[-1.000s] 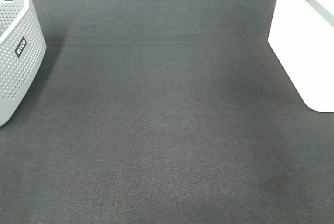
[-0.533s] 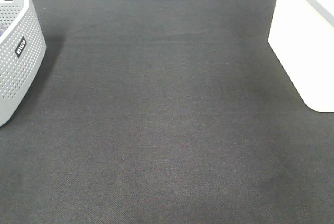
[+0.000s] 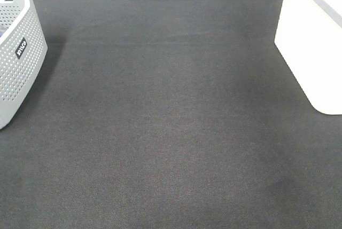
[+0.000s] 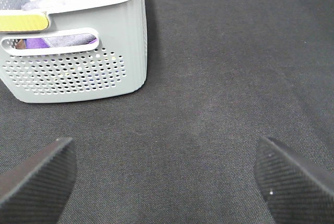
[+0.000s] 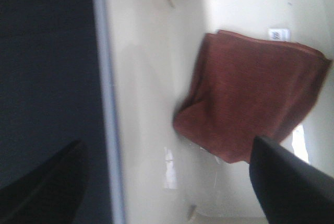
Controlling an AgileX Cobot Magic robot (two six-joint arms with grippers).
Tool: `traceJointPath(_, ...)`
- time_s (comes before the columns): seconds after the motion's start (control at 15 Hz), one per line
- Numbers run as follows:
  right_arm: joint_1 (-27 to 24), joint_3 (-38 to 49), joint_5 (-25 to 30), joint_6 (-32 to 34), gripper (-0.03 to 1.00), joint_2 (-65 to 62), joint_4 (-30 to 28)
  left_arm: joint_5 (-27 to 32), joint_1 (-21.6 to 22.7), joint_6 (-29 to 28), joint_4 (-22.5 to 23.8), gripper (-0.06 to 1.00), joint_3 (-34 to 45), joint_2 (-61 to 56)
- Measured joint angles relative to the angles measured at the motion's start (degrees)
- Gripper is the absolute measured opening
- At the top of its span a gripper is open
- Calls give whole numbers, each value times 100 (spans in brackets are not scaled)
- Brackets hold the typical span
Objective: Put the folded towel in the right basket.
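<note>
The folded towel [image 5: 250,96], terracotta-brown with a small white tag, lies on the floor of the right basket [image 5: 146,78] in the right wrist view. The same white basket [image 3: 312,42] stands at the right edge of the exterior view; its inside is hidden there. My right gripper [image 5: 167,182] is open and empty above the basket's rim, clear of the towel. My left gripper [image 4: 167,179] is open and empty over the dark mat. Neither gripper shows in the exterior view.
A grey perforated basket [image 3: 16,53] with a black label stands at the far left; it shows in the left wrist view [image 4: 73,51] holding several coloured cloths. A dark mat [image 3: 171,122] covers the table.
The towel's end at the top right, by the white basket's rim, has gone out of the exterior view. Nothing else there has moved.
</note>
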Motion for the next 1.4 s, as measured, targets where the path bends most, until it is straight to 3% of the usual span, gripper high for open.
traceJointPath(0.27,974,149,11,46,79,-539,-286,0,0,0,0,87,0,0)
traceJointPath(0.53,1226,1020,17,275,79,-1478,-441,0,0,0,0,87,0,0)
traceJointPath(1.0,1226,4715,11,281,79,-4538,-854,0,0,0,0,87,0,0)
traceJointPath(1.07,1226,4715,11,281,79,-4538,-854,0,0,0,0,87,0,0)
traceJointPath(1.4,1226,7122,-52,281,79,-6755,-940,0,0,0,0,87,0,0)
